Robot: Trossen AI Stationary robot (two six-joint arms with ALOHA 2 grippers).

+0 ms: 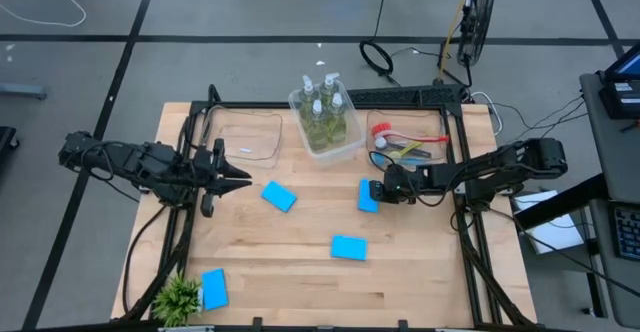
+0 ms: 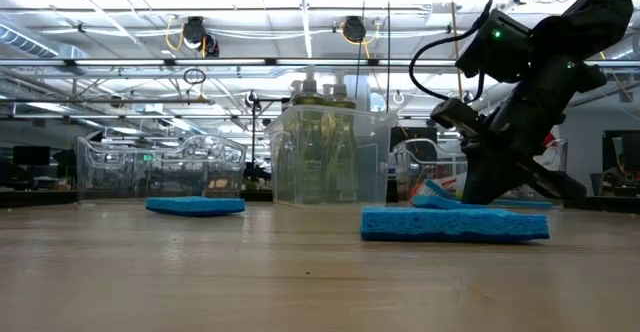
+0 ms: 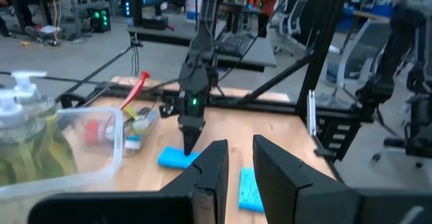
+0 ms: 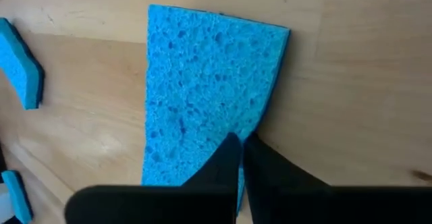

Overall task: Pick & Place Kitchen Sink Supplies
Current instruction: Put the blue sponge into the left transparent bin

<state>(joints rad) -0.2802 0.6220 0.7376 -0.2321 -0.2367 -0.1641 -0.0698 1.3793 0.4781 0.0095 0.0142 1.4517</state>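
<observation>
Sponges are what's left to deal with, as far as I can judge: four flat blue ones lie on the wooden table (image 1: 300,272), none of them in a bin. Taking the clear bin of soap bottles (image 1: 326,122) as the landmark, the four pump bottles (image 1: 322,107) stand inside it already, and the bin of brushes (image 1: 410,144) just to its right holds the red, yellow-green and blue handles, so those two groups look finished. A third clear bin (image 1: 248,137) sits just left of the soap bin with nothing blue in it that I can see, probably where the sponges belong. The right end effector (image 1: 383,191) is down on the table in front of the brush bin, its fingers pinched together on the edge of the nearest sponge (image 1: 367,196), which the right wrist view shows as blue foam clamped between the two dark tips. The second sponge (image 1: 279,196) lies in front of the soap bin and to its left, the third sponge (image 1: 348,247) farther out toward the table's front, and the fourth sponge (image 1: 214,288) at the front-left corner beside the small potted plant (image 1: 178,298). The left end effector (image 1: 235,175) waits in front of the third bin, slightly parted and holding nothing.
</observation>
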